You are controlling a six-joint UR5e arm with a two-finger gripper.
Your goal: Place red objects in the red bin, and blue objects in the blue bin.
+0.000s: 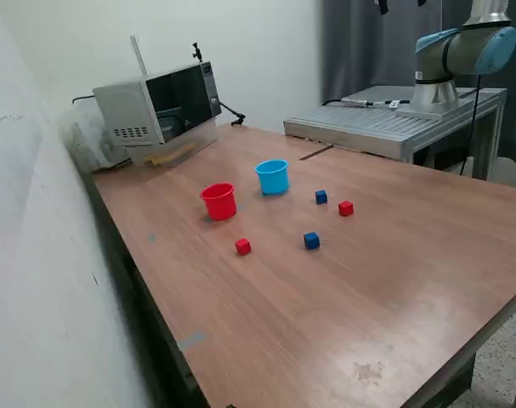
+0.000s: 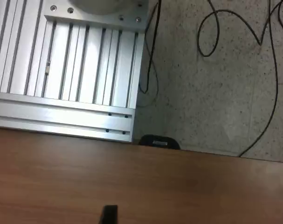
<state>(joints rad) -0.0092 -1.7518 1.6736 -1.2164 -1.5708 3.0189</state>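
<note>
In the exterior view, a red cup [image 1: 218, 201] and a light blue cup [image 1: 273, 177] stand upright near the middle of the wooden table [image 1: 394, 280]. One red cube [image 1: 242, 246] lies in front of the red cup. Another red cube [image 1: 346, 208] lies toward the exterior view's right. A dark blue cube [image 1: 321, 197] sits beside the blue cup, and a second blue cube [image 1: 312, 240] lies nearer the front. All of them are out of the wrist view. There my gripper [image 2: 197, 217] shows only two dark fingertips [image 2: 108, 214], wide apart and empty, high above the table's edge.
A microwave [image 1: 160, 106] stands at the table's back corner on the exterior view's left. The arm's base [image 1: 434, 89] sits on a ribbed aluminium plate [image 1: 377, 123] behind the table. In the wrist view that plate [image 2: 62, 70] adjoins floor with loose cables [image 2: 267, 93].
</note>
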